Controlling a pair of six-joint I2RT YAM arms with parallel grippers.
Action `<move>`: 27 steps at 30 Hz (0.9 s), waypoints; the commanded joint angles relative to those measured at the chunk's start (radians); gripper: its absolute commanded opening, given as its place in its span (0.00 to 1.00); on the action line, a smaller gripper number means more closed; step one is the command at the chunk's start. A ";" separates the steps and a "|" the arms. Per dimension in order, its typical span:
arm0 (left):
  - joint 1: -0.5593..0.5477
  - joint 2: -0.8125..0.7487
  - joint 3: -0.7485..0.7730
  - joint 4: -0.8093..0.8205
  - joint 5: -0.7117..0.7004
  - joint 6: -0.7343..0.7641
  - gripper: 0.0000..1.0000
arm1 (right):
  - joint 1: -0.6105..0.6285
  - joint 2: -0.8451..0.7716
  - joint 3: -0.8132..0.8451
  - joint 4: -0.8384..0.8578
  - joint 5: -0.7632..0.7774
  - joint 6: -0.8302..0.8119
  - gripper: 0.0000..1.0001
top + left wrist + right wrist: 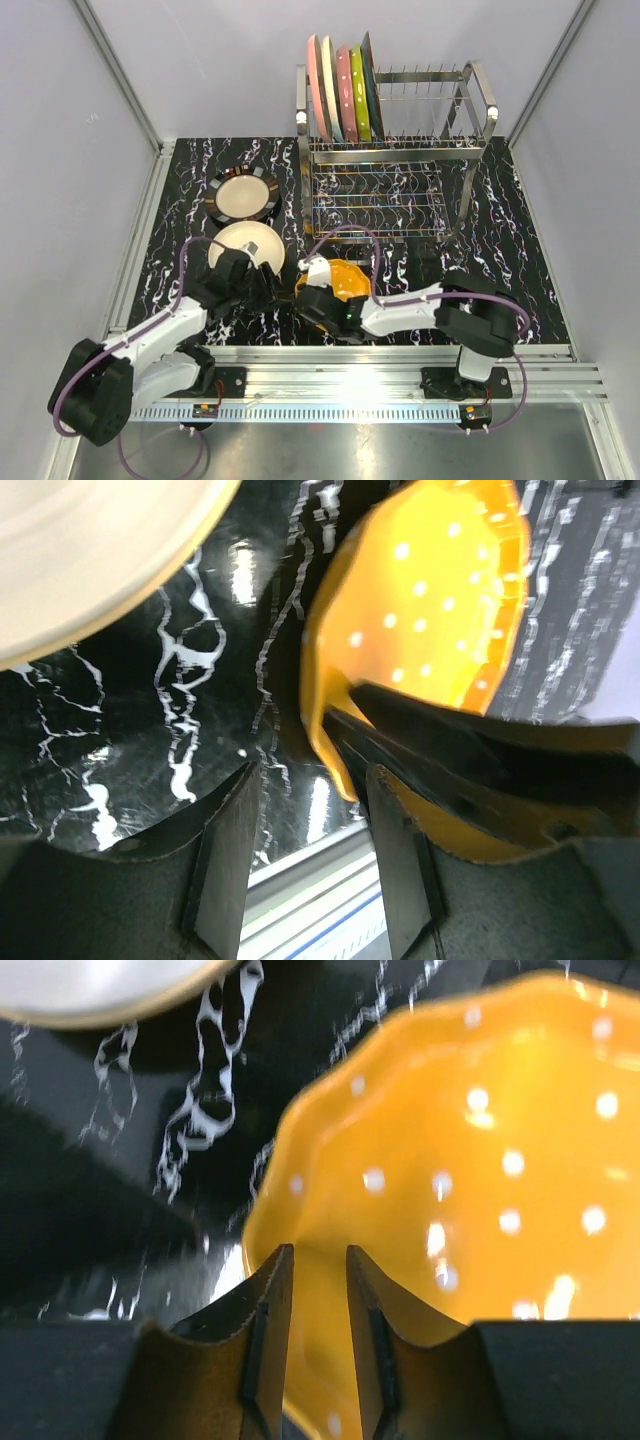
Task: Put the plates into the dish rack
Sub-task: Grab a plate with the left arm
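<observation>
Orange dotted plate (350, 280), from the top view: it lies right at the tips of the right gripper (312, 292). The dish rack (478, 110) stands well beyond that gripper, with five racked plates (340, 90) upright at its left end and free tines to their right. The left gripper (262, 285) sits just across from the right one, with the cream plate (240, 240) beside it.

Left wrist view: the jaws are partly open and hold nothing, with the marbled table (200, 730), its edge rail and a bit of the orange rim in view between them. The orange dotted plate is up and to the right of them, a black finger of the other arm laid over its rim.

Right wrist view: the fingers (265, 1340) are narrowed to a slim gap with the scalloped rim running into it. It looks like a pinch on the rim, though blur hides the contact itself.

To do this well, the bite should be past the very lip before lifting. The left arm should be out of the path. Then the plate gets stood upright and goes edge-first into the next free slot.
</observation>
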 commanded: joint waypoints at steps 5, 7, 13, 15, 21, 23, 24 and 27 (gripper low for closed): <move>-0.064 0.161 0.035 0.158 -0.057 -0.004 0.50 | 0.006 -0.321 -0.279 0.069 -0.036 0.113 0.38; -0.080 0.214 0.061 0.162 -0.080 -0.001 0.52 | 0.006 -0.432 -0.288 0.010 0.001 0.097 0.38; -0.103 0.295 0.106 0.158 -0.135 0.025 0.52 | 0.006 -0.543 -0.254 -0.189 0.044 0.088 0.39; -0.110 0.312 0.120 0.159 -0.157 0.028 0.51 | 0.004 -0.537 -0.256 -0.203 0.042 0.102 0.39; -0.150 0.425 0.179 0.104 -0.204 0.069 0.18 | 0.010 -0.532 -0.260 -0.221 0.016 0.101 0.42; -0.153 0.442 0.181 0.104 -0.203 0.069 0.00 | 0.026 -0.523 -0.254 -0.219 0.002 0.082 0.48; -0.153 0.450 0.180 0.101 -0.203 0.071 0.00 | 0.036 -0.517 -0.250 -0.218 0.002 0.055 0.52; -0.153 0.435 0.183 0.074 -0.198 0.080 0.00 | 0.119 -0.475 -0.216 -0.230 0.053 -0.010 0.73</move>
